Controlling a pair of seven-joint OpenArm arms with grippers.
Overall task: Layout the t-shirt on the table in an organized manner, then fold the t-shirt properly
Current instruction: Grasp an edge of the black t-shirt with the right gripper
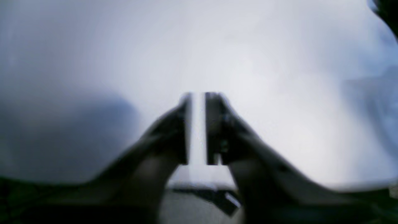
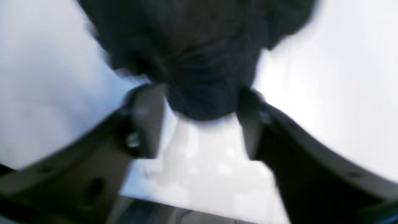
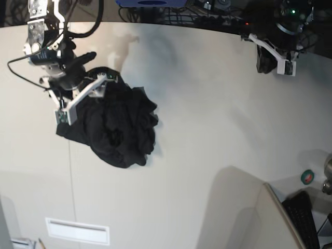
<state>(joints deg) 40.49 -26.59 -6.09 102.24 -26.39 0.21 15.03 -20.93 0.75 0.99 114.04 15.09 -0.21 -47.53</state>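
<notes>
The black t-shirt lies in a crumpled heap on the left half of the off-white table; no print shows. My right gripper hangs over the heap's upper left part. In the blurred right wrist view its jaws stand wide open, and a bulge of the t-shirt reaches in between the fingertips without being pinched. My left gripper hovers far off at the table's back right. In the left wrist view, the left gripper shows a narrow gap with only bare table behind it.
An angled beige panel rises at the front right, with a keyboard and a small green-and-red round thing beside it. A white slotted plate lies at the front left. Cables run along the far edge.
</notes>
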